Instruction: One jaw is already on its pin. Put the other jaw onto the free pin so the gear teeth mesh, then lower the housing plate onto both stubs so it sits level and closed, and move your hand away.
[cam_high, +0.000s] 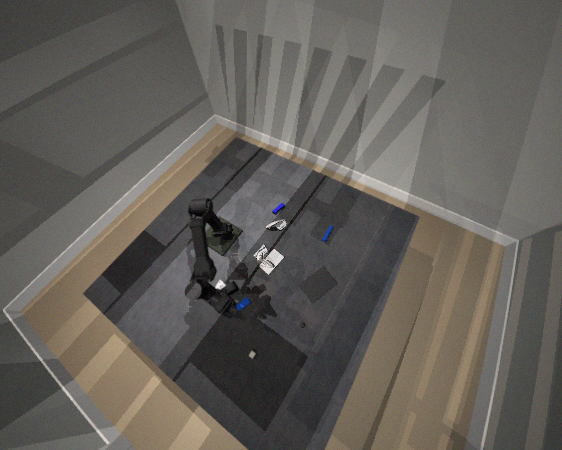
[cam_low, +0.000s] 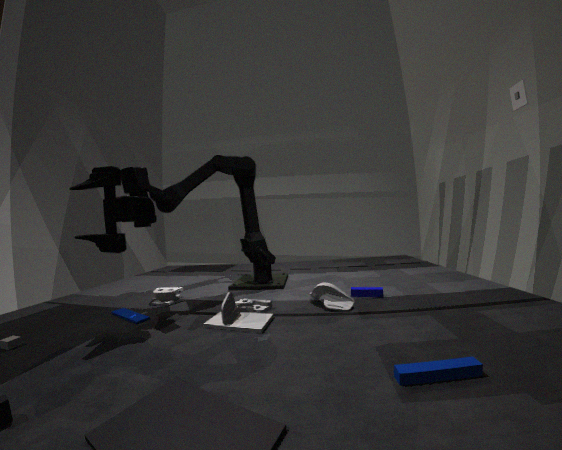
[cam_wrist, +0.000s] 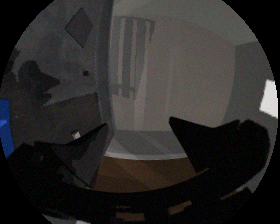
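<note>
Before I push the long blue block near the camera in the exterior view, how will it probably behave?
The blue block looks stiff, with straight edges. It would likely slide rather than roll, since its sides are flat. Lying low, it seems unlikely to tip.

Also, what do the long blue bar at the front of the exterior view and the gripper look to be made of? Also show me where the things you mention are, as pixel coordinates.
The long blue bar (cam_high: 328, 233) (cam_low: 438, 371) looks like matte plastic or painted wood: even color, crisp edges, no bright glint. The gripper (cam_high: 234, 297) (cam_low: 75, 212) (cam_wrist: 139, 123) could be dark plastic or coated metal; its black surfaces show hardly any shine, so I can't tell which.
</note>
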